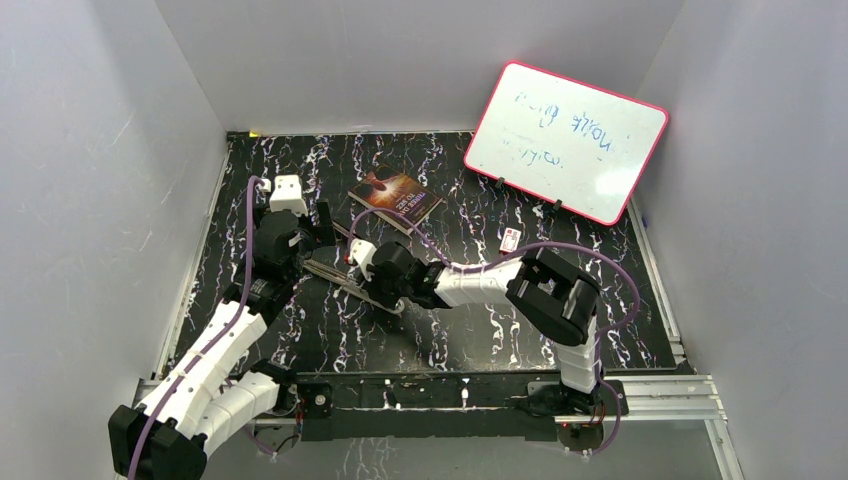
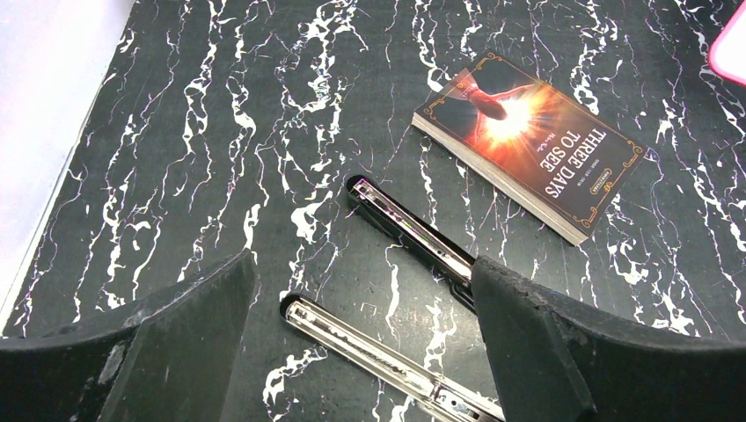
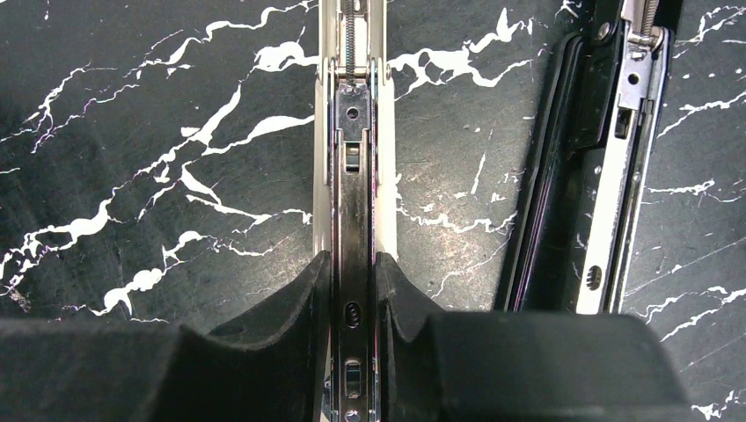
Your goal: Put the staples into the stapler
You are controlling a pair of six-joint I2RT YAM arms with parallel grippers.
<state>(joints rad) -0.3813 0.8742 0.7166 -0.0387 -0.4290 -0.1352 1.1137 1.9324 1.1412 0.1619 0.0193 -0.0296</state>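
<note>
The stapler (image 1: 335, 272) lies opened flat on the black marbled table. It has a silver magazine channel (image 2: 369, 352), and a second, black stapler lies beside it. My right gripper (image 3: 353, 264) is low over the table, and its fingers press both sides of the silver channel (image 3: 352, 176). The black stapler (image 3: 572, 176) lies to their right. A spring pusher sits in the channel ahead of the fingers. My left gripper (image 2: 362, 264) hangs open above both staplers, holding nothing. A dull grey strip lies in the channel; I cannot tell whether it is the staples. A tiny white-and-red box (image 1: 511, 239) lies behind my right forearm.
A paperback book (image 1: 396, 196) lies behind the stapler, and it also shows in the left wrist view (image 2: 537, 145). A pink-framed whiteboard (image 1: 565, 140) leans at the back right. Grey walls close in the table on three sides.
</note>
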